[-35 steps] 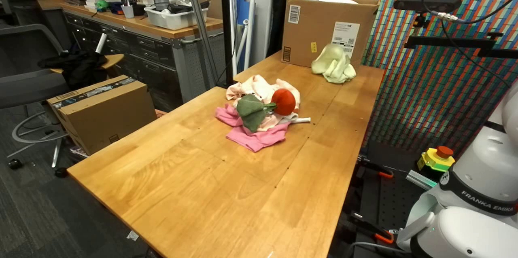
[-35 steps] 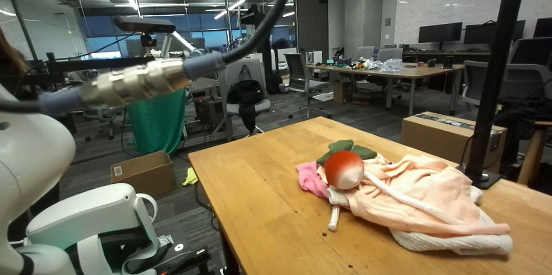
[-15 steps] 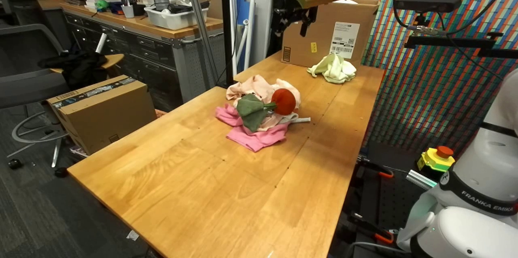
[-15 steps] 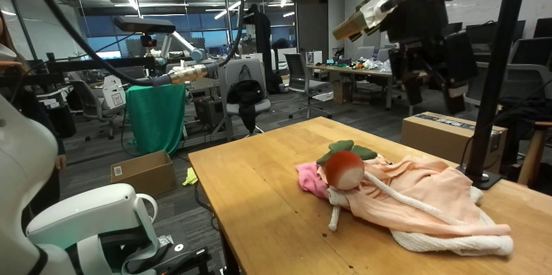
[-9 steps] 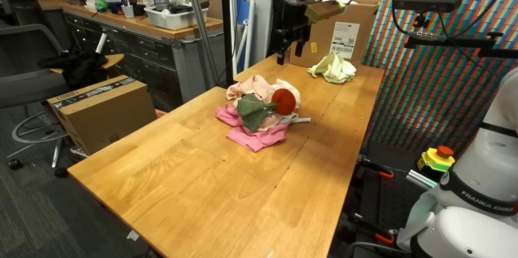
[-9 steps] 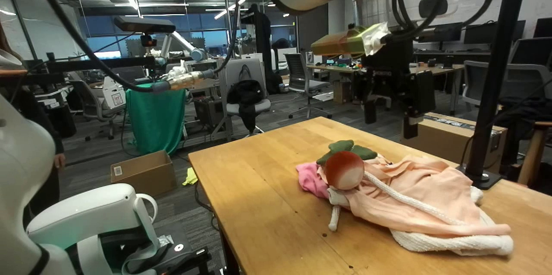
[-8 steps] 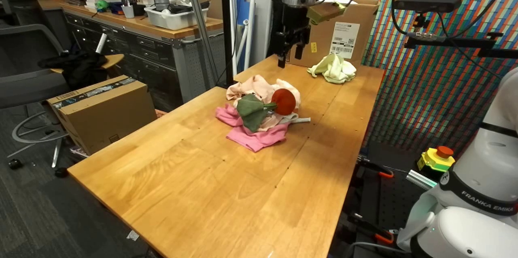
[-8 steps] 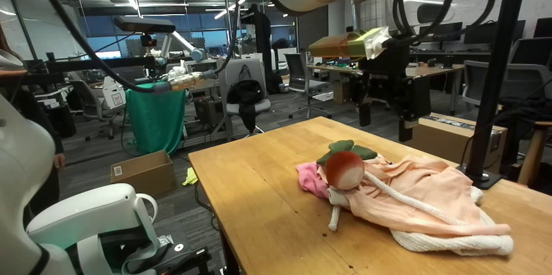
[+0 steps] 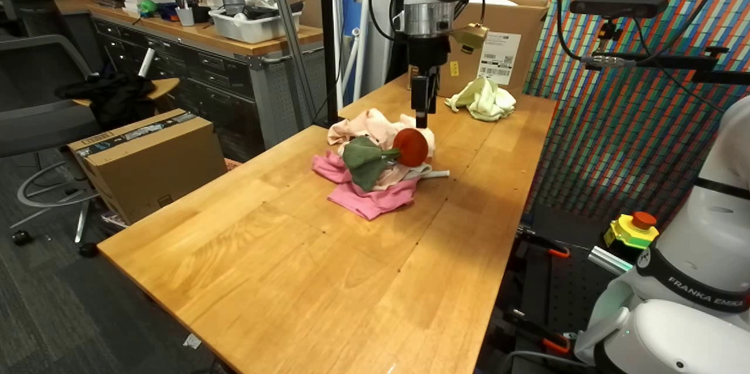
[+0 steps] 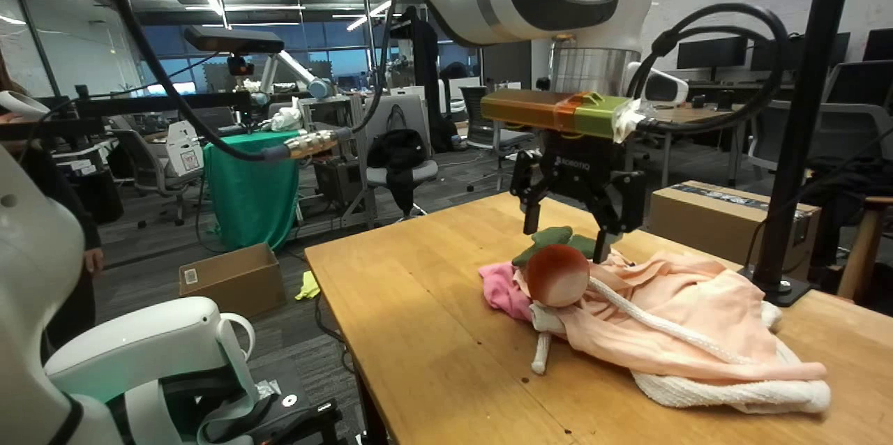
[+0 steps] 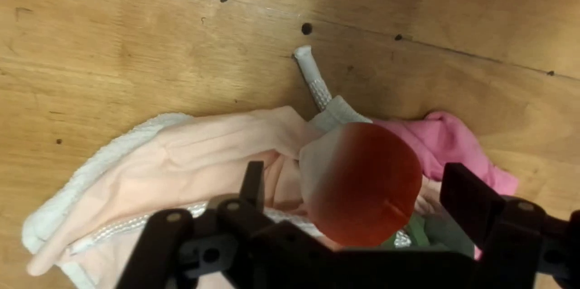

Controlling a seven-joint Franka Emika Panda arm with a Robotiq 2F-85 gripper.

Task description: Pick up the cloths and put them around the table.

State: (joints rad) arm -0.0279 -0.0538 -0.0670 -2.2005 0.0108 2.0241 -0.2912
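Gripper (image 10: pixel 566 243), jaws apart, above red ball (image 11: pixel 362 185) on peach cloth (image 10: pixel 698 302); pink cloth (image 9: pixel 375 201) partly underneath; green cloth (image 9: pixel 483 101) near box (image 9: pixel 469 60) on table (image 9: pixel 328 280)

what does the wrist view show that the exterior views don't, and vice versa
Only the wrist view: a straight-down look at the round red-and-white plush-looking toy, framed between the spread fingers of the black end effector.

Only the exterior views: the brown taped cardboard box and black post in both, plus a crumpled pale green cloth in an exterior view.

Shared by all: that toy, the end effector, the crumpled peach cloth, the bright pink cloth and the light-brown wooden table.
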